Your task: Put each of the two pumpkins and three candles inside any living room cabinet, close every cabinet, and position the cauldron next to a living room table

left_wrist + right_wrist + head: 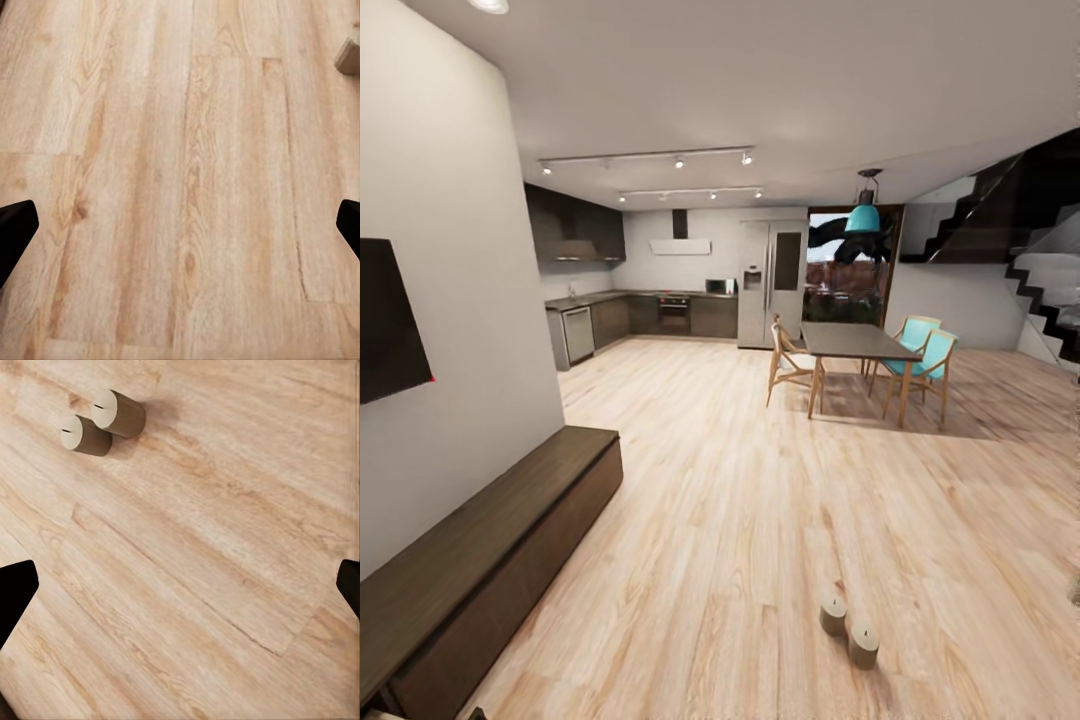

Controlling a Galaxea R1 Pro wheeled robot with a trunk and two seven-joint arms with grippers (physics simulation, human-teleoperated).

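Two short beige candles (833, 614) (863, 644) stand side by side on the light wood floor at the lower right of the head view. The same pair of candles (120, 412) (84, 434) appears in the right wrist view, well beyond the fingertips. A long, low dark brown cabinet (480, 540) runs along the left wall under a black TV (388, 325), its fronts shut. My right gripper (180, 585) is open over bare floor, black fingertips (15, 592) wide apart. My left gripper (180, 229) is open over floorboards too, with the corner of a beige object (349, 56) at the frame edge.
A dining table (855, 345) with wooden and teal chairs (925, 360) stands ahead to the right. The dark kitchen (650, 315) with a fridge (772, 285) is at the back. A black staircase (1030, 250) rises at far right. Wide wood floor (740, 500) lies between.
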